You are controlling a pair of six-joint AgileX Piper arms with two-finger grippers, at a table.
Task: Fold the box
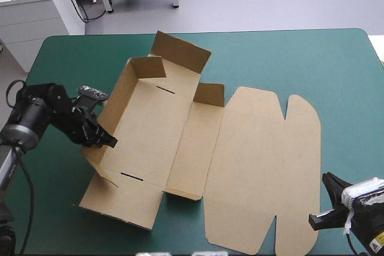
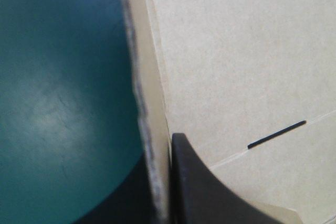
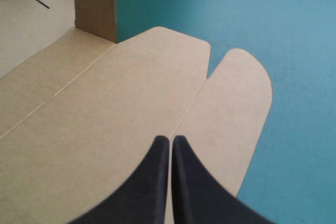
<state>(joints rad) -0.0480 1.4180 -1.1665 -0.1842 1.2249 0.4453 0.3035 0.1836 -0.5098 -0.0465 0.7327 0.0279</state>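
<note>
Partly done, the box [image 1: 153,127] has its left wall [image 1: 115,101] and far flaps [image 1: 180,51] raised, the left gripper [image 1: 107,141] clamped on that wall, the right gripper [image 3: 170,141] closed empty over the flat lid [image 1: 258,160].

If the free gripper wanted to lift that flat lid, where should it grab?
Probably the outer flap of the lid, coming from the right edge of the table: it lies flat with its free rim facing the right gripper, while the left gripper pins the opposite wall.

Surface [image 1: 300,58]: teal-green cover, far corners rounded.
On it: brown box [image 1: 252,160], lid flat, left walls raised, lying toward the near edge.
</note>
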